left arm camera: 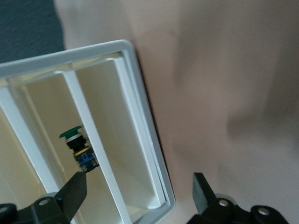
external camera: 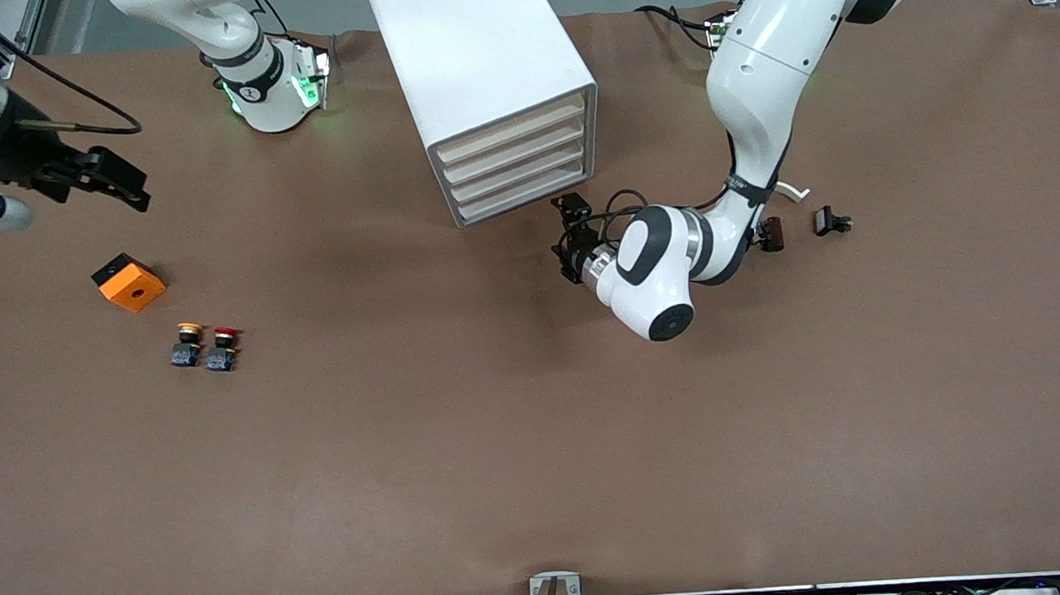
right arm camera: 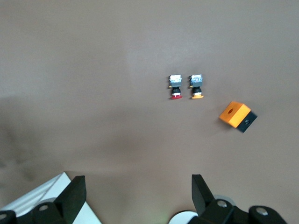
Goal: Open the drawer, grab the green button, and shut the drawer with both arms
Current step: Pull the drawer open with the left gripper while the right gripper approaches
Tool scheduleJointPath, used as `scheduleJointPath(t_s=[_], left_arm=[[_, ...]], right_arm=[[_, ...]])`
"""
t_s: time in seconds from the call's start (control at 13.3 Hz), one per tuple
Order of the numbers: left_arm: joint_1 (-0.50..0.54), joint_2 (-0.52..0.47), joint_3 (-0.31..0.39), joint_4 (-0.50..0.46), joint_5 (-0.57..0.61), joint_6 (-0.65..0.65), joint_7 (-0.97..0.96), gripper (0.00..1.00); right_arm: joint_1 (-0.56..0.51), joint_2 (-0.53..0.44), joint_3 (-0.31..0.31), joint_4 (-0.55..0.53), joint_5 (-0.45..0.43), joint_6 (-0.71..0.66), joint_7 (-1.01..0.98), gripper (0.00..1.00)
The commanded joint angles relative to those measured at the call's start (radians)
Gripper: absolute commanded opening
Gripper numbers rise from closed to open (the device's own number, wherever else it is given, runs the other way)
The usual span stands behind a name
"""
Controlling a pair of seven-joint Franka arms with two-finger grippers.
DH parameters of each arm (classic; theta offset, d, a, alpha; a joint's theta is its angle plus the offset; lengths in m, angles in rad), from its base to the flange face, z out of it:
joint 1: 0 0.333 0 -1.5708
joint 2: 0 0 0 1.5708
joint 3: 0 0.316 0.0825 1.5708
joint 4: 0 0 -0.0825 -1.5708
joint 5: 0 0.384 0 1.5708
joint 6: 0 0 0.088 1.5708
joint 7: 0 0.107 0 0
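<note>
- The brown surface (external camera: 539,444) carries everything, with the two arm bases along the edge farthest from the front camera.
- A white drawer cabinet (external camera: 480,80) stands near the middle of that farthest edge. Its front, with four cream drawer fronts stacked one above another, faces the front camera and turns a little toward the left arm's end.
- The left end effector (external camera: 572,240) hangs low just in front of the cabinet's front, at the corner toward the left arm's end, fingers spread and holding nothing.
- The right end effector (external camera: 113,180) is up over the right arm's end of the surface, above bare brown; its fingers (right arm camera: 74,193) are spread wide and empty, and this arm is moving.
- An orange box (external camera: 129,281) with a round hole in its top and a black base lies at the right arm's end.
- The yellow-capped pushbutton (external camera: 187,344) and red-capped pushbutton (external camera: 222,348) lie side by side, nearer the front camera than the orange box.
- Two small dark parts (external camera: 832,221) lie toward the left arm's end, beside the left forearm.
- The button (left arm camera: 77,147), seen only in the left wrist view, sits inside a white compartment of the cabinet, partly hidden by a white divider. Its long axis runs from green cap to black-and-blue base, cap pointing away from the left end effector's fingers (left arm camera: 72,193).
</note>
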Motion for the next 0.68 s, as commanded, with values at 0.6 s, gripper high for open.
scheduleJointPath(t_s=[0.6], left_arm=[[-0.084, 0.072, -0.006, 0.018, -0.136, -0.153, -0.199, 0.63]], right_arm=[[0.245, 0.063, -0.008, 0.024, 0.143, -0.01, 0.429, 1.0]])
